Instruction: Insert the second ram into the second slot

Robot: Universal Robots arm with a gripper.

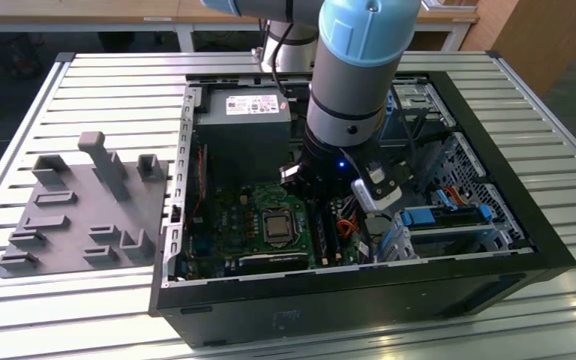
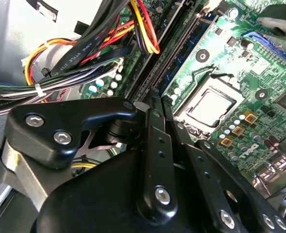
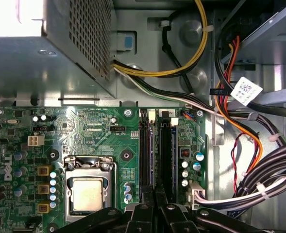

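Inside the open PC case point(image 1: 528, 225), on a slatted metal table point(image 1: 98, 82), the arm point(image 1: 353, 90) reaches down over the motherboard point(image 1: 258, 225) w/ its gripper point(image 1: 320, 196) low, right above the RAM slots point(image 1: 330, 236).

In the first wrist view the gripper point(image 3: 155, 196) fingers point(image 3: 146, 199) sit close together, narrow gap, tips directly over the middle of the two slots point(image 3: 158, 155). The second ram point(image 3: 166, 153) looks like the blue stick standing edge-on in the slot nearer the CPU socket point(image 3: 88, 191), running straight away from the fingertips; another blue stick point(image 3: 150, 150) sits in the slot beside it, farther from the CPU. Fingertips appear to be at or touching the middle of the sticks, but the contact point is hidden by the fingers, so can't say for sure if they pinch anything.

In the second wrist view the gripper point(image 2: 158, 99) fingers point(image 2: 152, 126) are likewise nearly together, pointing along the slots point(image 2: 174, 58), blue edge of the second ram point(image 2: 193, 36) visible beyond the tips. CPU socket point(image 2: 210, 107) lies beside them.

Cable bundle point(image 3: 264, 165) runs on the far side of the slots from the CPU. Power supply point(image 1: 240, 124) sits at the rear of the case. Grey fixture tray point(image 1: 83, 214) lies on the table at the exterior view's left, right beside the case.
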